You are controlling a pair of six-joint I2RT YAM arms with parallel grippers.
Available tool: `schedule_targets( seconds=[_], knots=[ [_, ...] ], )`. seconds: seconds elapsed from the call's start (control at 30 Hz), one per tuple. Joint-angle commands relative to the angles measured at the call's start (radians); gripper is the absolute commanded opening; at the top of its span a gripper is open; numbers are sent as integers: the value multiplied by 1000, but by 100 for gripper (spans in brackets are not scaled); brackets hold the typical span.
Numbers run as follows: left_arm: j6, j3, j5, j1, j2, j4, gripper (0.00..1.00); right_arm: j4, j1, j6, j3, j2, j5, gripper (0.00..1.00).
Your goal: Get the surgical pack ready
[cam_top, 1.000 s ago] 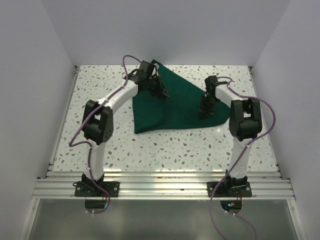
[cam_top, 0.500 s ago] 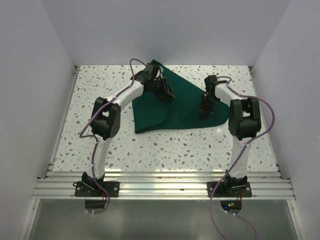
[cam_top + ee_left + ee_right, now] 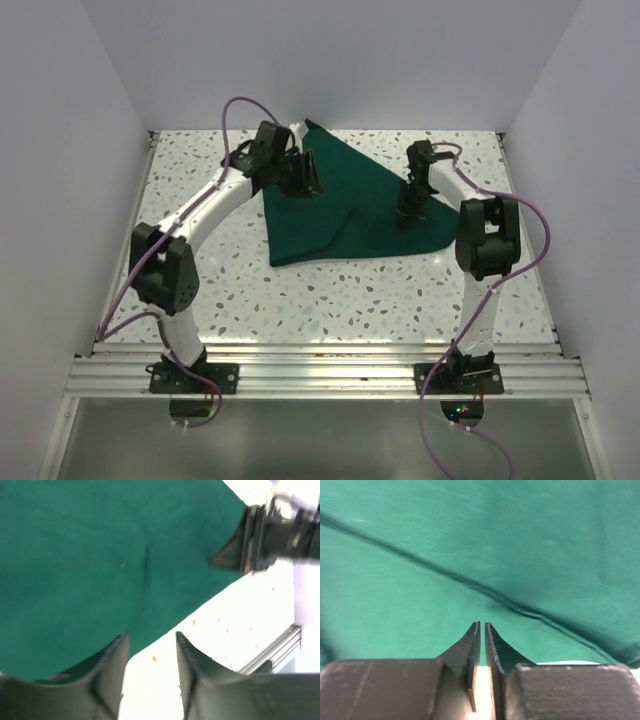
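Left end effector has swung left (jaws parted), above the drape.

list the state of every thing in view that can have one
green drape, lying on the table, folded over itself into a rough triangle, creased
left gripper, open, empty, above the drape's left part
right gripper, shut, tips pointing down at the drape, no cloth seen between them
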State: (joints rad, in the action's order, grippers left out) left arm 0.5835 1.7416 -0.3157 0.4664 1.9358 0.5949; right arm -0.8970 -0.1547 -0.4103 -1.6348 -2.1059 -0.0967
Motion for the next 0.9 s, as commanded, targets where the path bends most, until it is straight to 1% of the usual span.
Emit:
schedule_targets(
  seconds=[0.0,0.03,0.07,0.1,0.13,0.2,0.23,0.3,0.33,0.4,0.43,0.47,0.53,0.57,0.63,0.7,0.77,0.83,0.87],
  knots=[
    [-114,-210,26,-15,-139,-82,42,-25,-48,-18,-115,60,-72,14],
    [-120,-281,20,-15,-153,-92,40,-32,-57,-25,-161,52,-87,16],
    [-125,-306,7,-15,-156,-99,35,-55,-55,-31,-175,47,-84,16],
    [-149,-323,-28,-15,-156,-110,33,-71,-51,-45,-189,41,-75,18],
    [-158,-333,-37,-15,-155,-115,33,-83,-33,-38,-200,38,-63,18],
    [-178,-329,-51,-14,-155,-124,32,-111,-16,-9,-200,50,1,28],
    [-186,-318,-69,-12,-153,-139,33,-112,3,-2,-172,73,37,35],
    [-203,-280,-80,1,-143,-148,34,-94,29,2,-126,101,28,36],
    [-206,-266,-83,8,-120,-152,35,-71,50,2,-78,128,22,37],
    [-197,-228,-94,38,-92,-173,34,-69,72,1,-45,147,44,33],
    [-185,-214,-86,49,-59,-178,28,-68,79,-2,-18,155,55,29],
    [-165,-197,-59,63,-40,-179,26,-69,89,-1,-4,167,63,22],
    [-156,-145,-28,115,7,-175,25,-65,124,-5,33,179,68,21],
    [-151,-131,12,133,21,-173,24,-62,141,-8,45,184,66,21],
    [-139,-93,29,187,58,-179,24,-53,205,-24,79,202,64,21],
    [-129,-36,53,240,87,-162,19,-31,259,-41,95,228,78,31],
    [-125,11,93,273,144,-135,15,1,285,-47,104,242,94,45],
    [-126,82,121,319,202,-106,13,29,303,-47,99,247,94,48],
    [-126,105,153,331,222,-95,13,33,308,-47,95,242,94,52]
  ],
)
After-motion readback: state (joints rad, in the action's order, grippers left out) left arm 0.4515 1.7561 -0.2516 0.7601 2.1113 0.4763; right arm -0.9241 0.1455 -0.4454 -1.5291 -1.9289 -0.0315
